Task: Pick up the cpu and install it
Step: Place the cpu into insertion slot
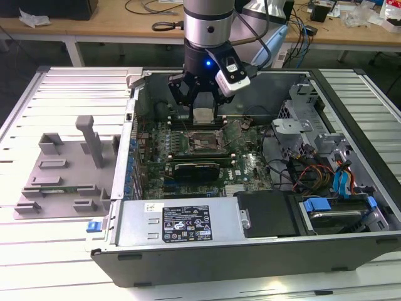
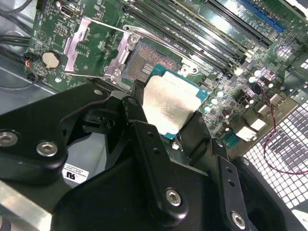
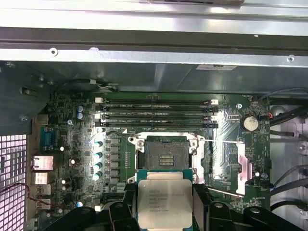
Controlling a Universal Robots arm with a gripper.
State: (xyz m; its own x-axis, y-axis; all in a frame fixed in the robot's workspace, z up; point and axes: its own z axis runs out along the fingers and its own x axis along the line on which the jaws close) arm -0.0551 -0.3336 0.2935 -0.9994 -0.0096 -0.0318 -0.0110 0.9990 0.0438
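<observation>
At the exterior view's left sits a grey plastic slotted tray (image 1: 62, 172). To its right, inside the open dark-grey metal computer case (image 1: 250, 254), the black gripper (image 1: 202, 118) is clamped on the small silvery square cpu (image 3: 165, 204), held above the dark metal-framed open socket (image 3: 166, 154).
</observation>
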